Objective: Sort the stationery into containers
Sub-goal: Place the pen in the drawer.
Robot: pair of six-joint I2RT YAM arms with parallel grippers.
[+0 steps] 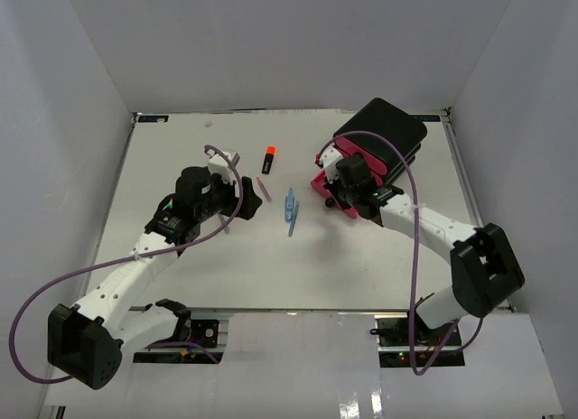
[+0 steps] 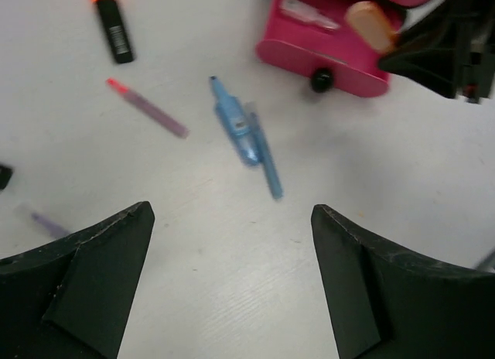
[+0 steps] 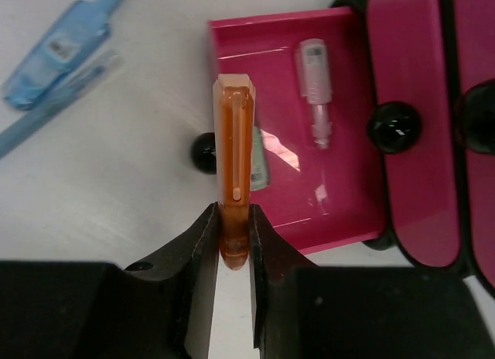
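Observation:
My right gripper (image 3: 232, 212) is shut on the lower end of an orange pen (image 3: 234, 142), held over the front left corner of the open pink drawer (image 3: 340, 189). In the drawer lie a pale pink item (image 3: 315, 84) and a greenish one (image 3: 261, 164), half hidden by the pen. My left gripper (image 2: 232, 212) hangs open over bare table with nothing between its fingers. Ahead of it lie two blue pens (image 2: 247, 138) side by side, a thin pink-purple pen (image 2: 147, 107) and a black highlighter with an orange cap (image 2: 112, 26). A faint purple pen (image 2: 46, 223) lies by the left finger.
The black drawer box (image 1: 384, 135) stands at the back right, its lowest drawer (image 1: 323, 186) pulled out toward the table's middle. Two shut pink drawer fronts with black knobs (image 3: 396, 127) sit above it. White walls enclose the table on three sides.

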